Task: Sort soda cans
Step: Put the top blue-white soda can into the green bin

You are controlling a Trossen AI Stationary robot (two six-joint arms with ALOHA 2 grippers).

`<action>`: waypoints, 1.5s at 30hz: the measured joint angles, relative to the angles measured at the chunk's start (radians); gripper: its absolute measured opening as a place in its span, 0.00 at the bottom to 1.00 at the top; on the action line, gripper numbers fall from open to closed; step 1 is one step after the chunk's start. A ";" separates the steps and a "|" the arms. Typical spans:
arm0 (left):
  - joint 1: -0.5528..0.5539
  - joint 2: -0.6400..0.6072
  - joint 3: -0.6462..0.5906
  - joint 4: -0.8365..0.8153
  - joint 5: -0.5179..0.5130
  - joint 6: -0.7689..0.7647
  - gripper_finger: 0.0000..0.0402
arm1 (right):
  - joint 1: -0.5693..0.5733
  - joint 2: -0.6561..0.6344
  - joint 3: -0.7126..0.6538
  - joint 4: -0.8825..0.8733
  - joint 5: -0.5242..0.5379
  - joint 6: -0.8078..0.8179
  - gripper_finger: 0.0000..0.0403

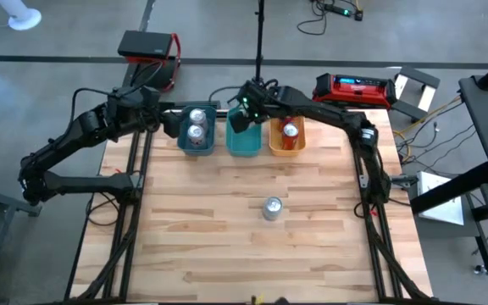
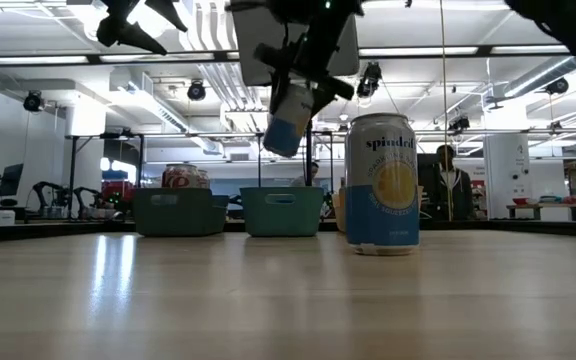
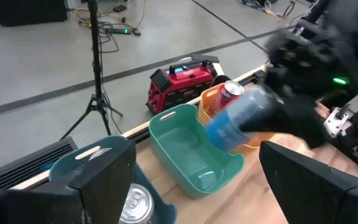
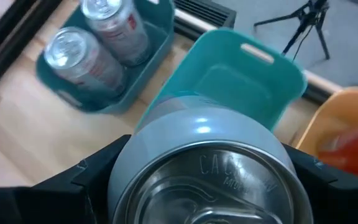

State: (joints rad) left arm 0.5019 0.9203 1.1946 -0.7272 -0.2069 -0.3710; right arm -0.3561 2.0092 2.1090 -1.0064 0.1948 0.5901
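My right gripper [image 1: 241, 119] is shut on a blue-and-silver soda can [image 2: 289, 121], held in the air over the empty light teal bin [image 1: 245, 140]. My left gripper [image 1: 170, 124] is open and hovers at the left side of the dark teal bin [image 1: 196, 146], touching nothing. Two silver-topped cans [image 4: 82, 53] stand in that bin. A red can [image 1: 291, 130] stands in the orange bin [image 1: 286, 146]. Another can, blue and white with a yellow print [image 2: 381, 185], stands upright on the table's middle [image 1: 272, 207]. My right gripper pinches the soda can between its two fingers [image 4: 98, 183] on opposite sides of the can's wall near the top end [image 4: 166, 134]; the silver top [image 4: 207, 180] faces the wrist camera. The fingers come slanting down from above. The can is lifted clear, tilted, its bottom end [image 2: 282, 143] lowest.
The three bins stand in a row along the table's far edge, the orange one [image 3: 211, 102] rightmost. A tripod stand [image 3: 95, 74] and a red-and-black case [image 3: 182, 78] are on the floor beyond the table. The near half of the wooden table [image 1: 227, 254] holds only the standing can.
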 joint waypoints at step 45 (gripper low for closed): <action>0.001 0.154 0.000 0.053 -0.045 -0.058 0.82 | -0.118 0.378 0.221 -0.014 -0.011 -0.408 0.80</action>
State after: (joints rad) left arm 0.5026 1.0740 1.1946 -0.6744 -0.2516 -0.4286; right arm -0.4740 2.3871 2.3298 -1.0202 0.1841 0.1822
